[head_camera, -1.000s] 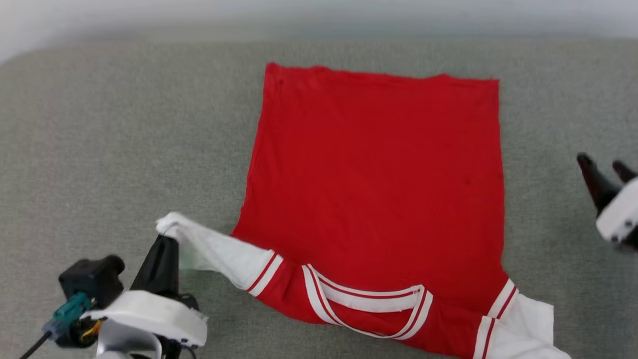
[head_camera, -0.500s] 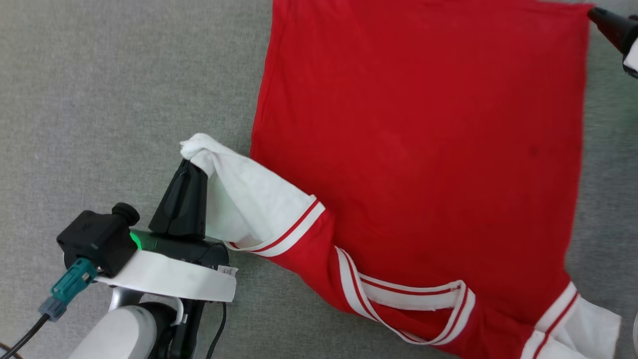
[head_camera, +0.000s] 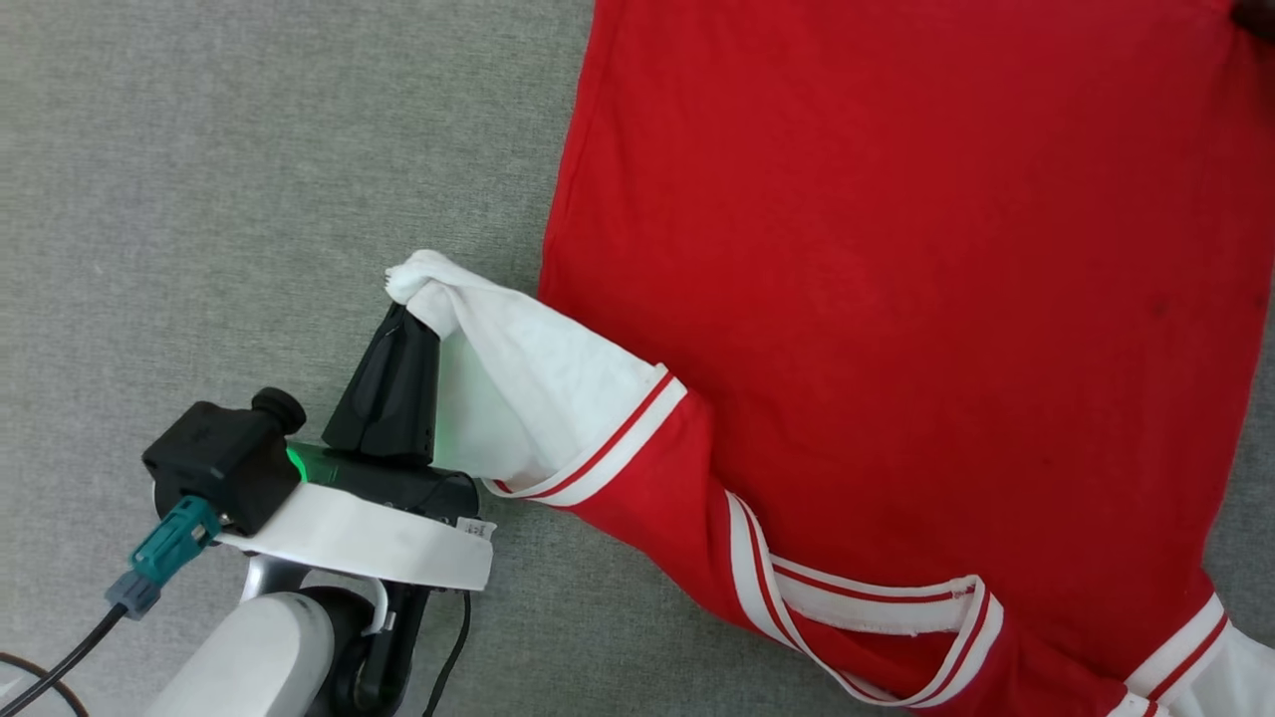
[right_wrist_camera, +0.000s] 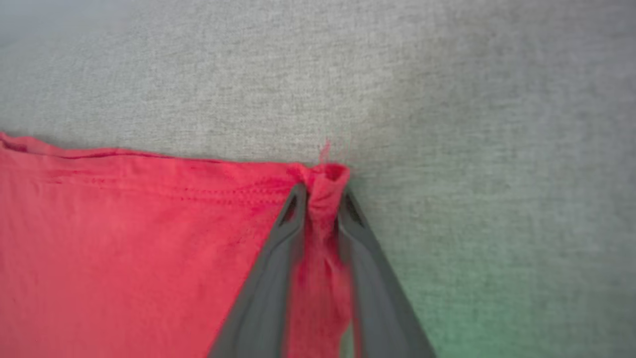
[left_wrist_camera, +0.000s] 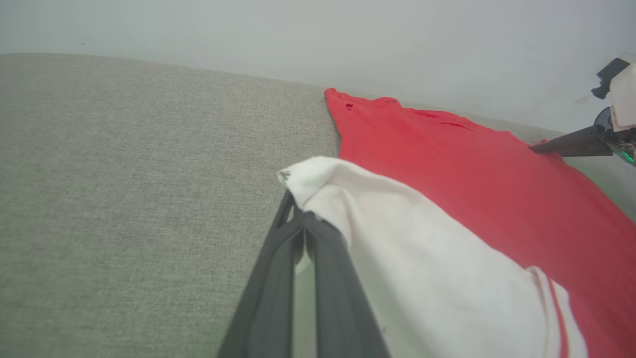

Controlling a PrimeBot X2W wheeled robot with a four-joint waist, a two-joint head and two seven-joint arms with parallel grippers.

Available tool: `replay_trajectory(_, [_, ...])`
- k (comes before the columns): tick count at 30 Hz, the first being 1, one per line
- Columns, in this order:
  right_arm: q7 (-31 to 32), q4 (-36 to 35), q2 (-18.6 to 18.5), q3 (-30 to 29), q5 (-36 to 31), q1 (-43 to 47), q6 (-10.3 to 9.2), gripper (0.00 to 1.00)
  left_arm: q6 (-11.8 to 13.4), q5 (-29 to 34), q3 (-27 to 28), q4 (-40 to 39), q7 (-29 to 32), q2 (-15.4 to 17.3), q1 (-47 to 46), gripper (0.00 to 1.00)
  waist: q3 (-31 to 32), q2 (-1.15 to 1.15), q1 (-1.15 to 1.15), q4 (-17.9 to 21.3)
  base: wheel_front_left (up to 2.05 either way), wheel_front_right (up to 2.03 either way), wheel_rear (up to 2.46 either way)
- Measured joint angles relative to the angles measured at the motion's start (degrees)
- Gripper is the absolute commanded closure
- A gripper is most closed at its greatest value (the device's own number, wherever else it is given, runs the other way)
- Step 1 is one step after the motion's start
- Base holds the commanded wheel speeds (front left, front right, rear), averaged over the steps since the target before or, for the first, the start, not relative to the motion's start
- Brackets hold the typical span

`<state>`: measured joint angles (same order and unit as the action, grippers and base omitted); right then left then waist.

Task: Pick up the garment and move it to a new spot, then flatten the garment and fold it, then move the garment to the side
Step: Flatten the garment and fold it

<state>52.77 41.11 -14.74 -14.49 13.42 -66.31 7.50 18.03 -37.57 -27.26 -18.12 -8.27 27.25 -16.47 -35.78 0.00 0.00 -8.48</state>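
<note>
The garment [head_camera: 896,299], a red jersey with white sleeves and striped trim, lies back side up on the grey cushion. My left gripper [head_camera: 403,304] is shut on the tip of the white sleeve [left_wrist_camera: 397,223], which it holds bunched and raised a little. At the far hem corner, my right gripper [right_wrist_camera: 323,196] is closed on a pinch of red cloth [right_wrist_camera: 325,181]. That gripper's fingers also show in the left wrist view [left_wrist_camera: 539,147], at the garment's far right corner. The striped collar [head_camera: 867,617] lies near the bottom of the head view. The print is hidden.
Grey woven upholstery [head_camera: 249,149] stretches to the left of the garment and beyond its hem [right_wrist_camera: 447,99]. A pale wall [left_wrist_camera: 298,30] rises behind the cushion's far edge. A cable with a teal plug [head_camera: 159,553] hangs from my left wrist.
The head camera has moved closer and lower. My right gripper went from open beside the garment to the far hem corner and closed on it. The left grip on the sleeve is unchanged.
</note>
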Motion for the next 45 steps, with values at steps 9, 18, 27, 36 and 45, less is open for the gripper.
replay_trajectory(9, [0.75,-4.34,-4.33,8.08,0.31,5.83,0.02,1.00,-0.14,-1.59,-0.30,4.65,0.27,-0.01,2.02,1.00,5.12,0.00,0.00,0.48,0.00,0.00,0.00])
replay_trajectory(18, [3.65,-18.87,-9.98,12.41,6.75,24.89,0.01,1.00,0.81,-5.09,0.26,9.65,1.24,0.49,8.33,1.00,14.77,0.00,0.00,3.57,0.00,0.00,0.00])
replay_trajectory(27, [7.92,-35.50,-6.72,3.54,8.76,55.03,0.01,1.00,2.70,-8.25,1.47,10.47,2.61,1.86,15.51,1.00,24.03,0.00,-0.02,8.53,0.00,0.00,0.00])
replay_trajectory(36, [9.31,-44.96,6.54,-3.93,8.56,77.89,0.00,1.00,3.78,-9.53,2.03,10.21,4.11,3.69,19.19,1.00,28.97,0.00,-0.02,12.14,0.00,0.00,0.00])
replay_trajectory(45, [-5.46,-46.98,9.64,-5.88,9.31,76.74,0.00,0.00,4.05,-9.98,1.67,9.99,5.58,4.42,19.52,1.00,29.38,0.00,-0.02,12.52,0.00,0.00,0.00])
